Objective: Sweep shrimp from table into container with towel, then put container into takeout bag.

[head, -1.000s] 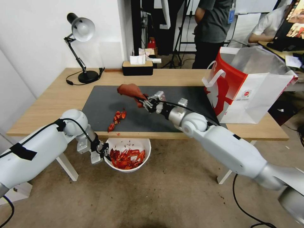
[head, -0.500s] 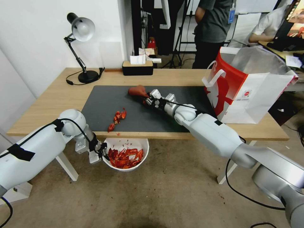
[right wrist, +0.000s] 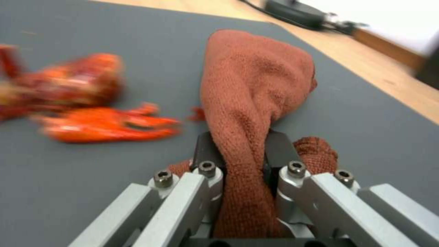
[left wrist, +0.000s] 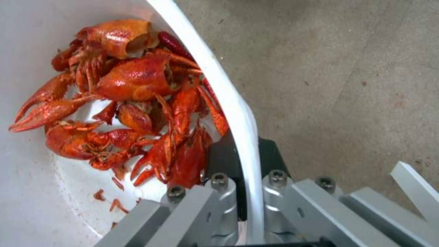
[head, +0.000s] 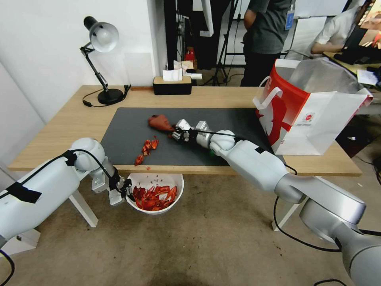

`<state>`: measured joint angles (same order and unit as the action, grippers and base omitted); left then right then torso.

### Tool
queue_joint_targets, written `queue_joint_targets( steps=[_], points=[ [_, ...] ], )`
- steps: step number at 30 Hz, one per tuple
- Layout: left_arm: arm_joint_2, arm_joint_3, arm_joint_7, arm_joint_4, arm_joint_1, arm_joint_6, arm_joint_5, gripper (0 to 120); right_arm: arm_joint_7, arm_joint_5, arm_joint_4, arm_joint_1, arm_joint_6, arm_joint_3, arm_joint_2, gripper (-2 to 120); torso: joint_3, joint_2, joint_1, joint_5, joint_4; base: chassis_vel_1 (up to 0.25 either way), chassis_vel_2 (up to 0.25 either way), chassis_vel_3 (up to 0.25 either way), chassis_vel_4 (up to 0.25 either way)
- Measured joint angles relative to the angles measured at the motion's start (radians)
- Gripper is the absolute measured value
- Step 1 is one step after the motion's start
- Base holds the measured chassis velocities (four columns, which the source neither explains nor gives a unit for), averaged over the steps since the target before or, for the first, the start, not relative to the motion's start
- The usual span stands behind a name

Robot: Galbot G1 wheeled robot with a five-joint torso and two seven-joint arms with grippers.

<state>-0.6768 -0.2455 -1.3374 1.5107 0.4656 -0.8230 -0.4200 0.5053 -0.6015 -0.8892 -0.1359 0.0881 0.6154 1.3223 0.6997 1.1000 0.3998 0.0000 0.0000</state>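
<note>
Light wood and a dark grey mat (head: 198, 151) made up the table (head: 59, 127), where a few shrimp (head: 147, 149) lay strung toward the near edge. Just beyond them, the right hand (head: 174, 133) reached across the mat with its fingers (right wrist: 208, 151) clamped on the rust-red towel (head: 160, 122), whose bunched free end rested on the mat close to the shrimp (right wrist: 91, 106). Below the table's front edge, the left hand (head: 126, 190) held the white container (head: 174, 184) out over the floor, one finger inside the rim (left wrist: 242, 137) and one outside, pinching the wall. A heap of shrimp (left wrist: 132, 103) sat in the container. At the table's right end, well apart from both hands, the takeout bag (head: 317, 119) stood upright and open. A black desk lamp (head: 101, 59) and a tissue box (head: 172, 84) stood along the far edge.
</note>
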Motion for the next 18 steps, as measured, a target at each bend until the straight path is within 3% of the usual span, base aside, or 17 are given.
queue_joint_targets(
  steps=[8,10,18],
  points=[
    [0.008,0.003,0.001,-0.001,-0.001,0.000,0.001,0,0.125,-0.001,0.028,0.001,0.069,0.006,0.009,8,0.000,0.000,0.000,0.0000,-0.0001,0.000,0.000,0.000,0.000],
    [0.013,0.003,0.002,0.000,-0.001,0.000,0.002,0,0.196,0.006,0.054,0.001,0.114,-0.008,0.023,8,0.000,0.000,0.000,0.0000,0.0000,0.000,0.000,0.000,0.000],
    [0.018,0.008,0.002,0.003,0.000,0.000,0.003,0,0.262,0.007,0.051,0.000,0.128,-0.008,0.030,8,0.000,0.000,0.000,-0.0001,-0.0001,0.000,0.000,0.000,0.000]
  ],
)
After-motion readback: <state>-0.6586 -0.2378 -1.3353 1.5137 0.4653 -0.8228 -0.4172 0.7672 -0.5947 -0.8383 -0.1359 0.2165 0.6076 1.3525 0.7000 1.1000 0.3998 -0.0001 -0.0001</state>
